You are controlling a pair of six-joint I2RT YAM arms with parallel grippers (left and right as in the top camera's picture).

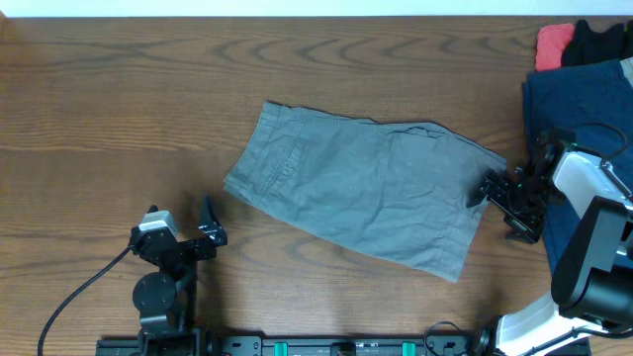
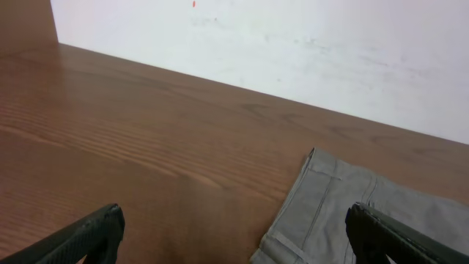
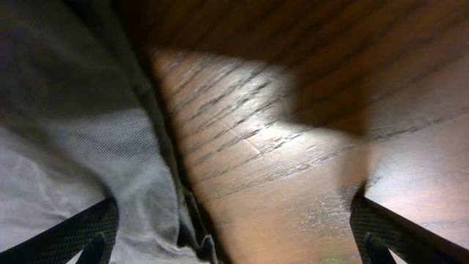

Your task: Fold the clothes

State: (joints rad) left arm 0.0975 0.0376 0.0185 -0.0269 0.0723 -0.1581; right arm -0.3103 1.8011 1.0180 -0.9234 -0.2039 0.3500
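**Wood table: one pair of shorts, two spread grippers**

You have a brown wooden table (image 1: 119, 109) with a white wall (image 2: 308, 44) along its far edge. On it lies a single pair of grey shorts (image 1: 361, 193), spread flat and slanted, waistband end towards your left arm.

Your left gripper (image 1: 211, 225) is raised above the table with its fingers wide apart and holds nothing. The waistband corner of the shorts lies just ahead of it and to its right, not touching. Ahead and to its left there is only bare wood up to the wall. One black cable (image 1: 84, 287) trails behind that arm.

Your right gripper (image 1: 492, 203) is at the leg-hem edge of the shorts. Its fingers are spread, and the hem runs between them close to one finger (image 3: 80, 235), with bare wood across the rest of the gap.

Close behind the right gripper is a stack of three other garments: one navy (image 1: 579, 94), one red (image 1: 554, 42) and one black (image 1: 598, 42). They crowd that side.
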